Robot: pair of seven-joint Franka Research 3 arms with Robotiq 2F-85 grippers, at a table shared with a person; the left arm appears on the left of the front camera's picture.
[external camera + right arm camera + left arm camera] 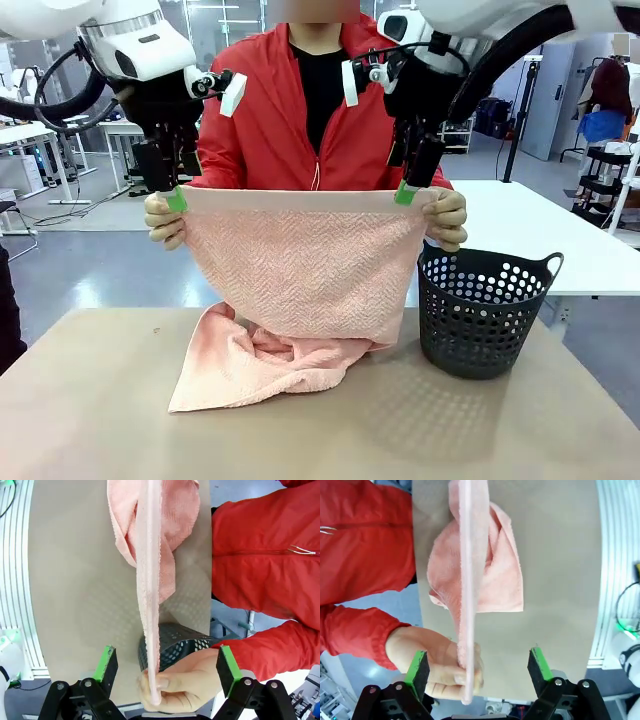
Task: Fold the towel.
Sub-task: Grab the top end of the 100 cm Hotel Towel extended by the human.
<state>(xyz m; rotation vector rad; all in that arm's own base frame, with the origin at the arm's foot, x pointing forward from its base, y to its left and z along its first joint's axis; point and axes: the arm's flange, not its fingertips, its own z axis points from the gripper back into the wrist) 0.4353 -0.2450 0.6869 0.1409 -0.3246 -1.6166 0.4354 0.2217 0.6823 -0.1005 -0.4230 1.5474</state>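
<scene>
Person across the counter (90, 420) holds the towel (305, 265) up by its top corners, hem stretched level between both hands. Its lower part lies heaped on the counter, just beside the basket (485, 310). Above, the left pincer (165, 190) is spread wide, straddling the corner at one hand (165, 222), pads clear of the cloth. The right pincer (415, 185) is likewise spread, astride the other corner by the other hand (447, 218).

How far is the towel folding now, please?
Done: nothing folded yet; the towel hangs, lower part heaped on the table. In hand: the person's hands stretch its top edge, left claw and right claw open around the corners. Left: gripping, then folding.
</scene>
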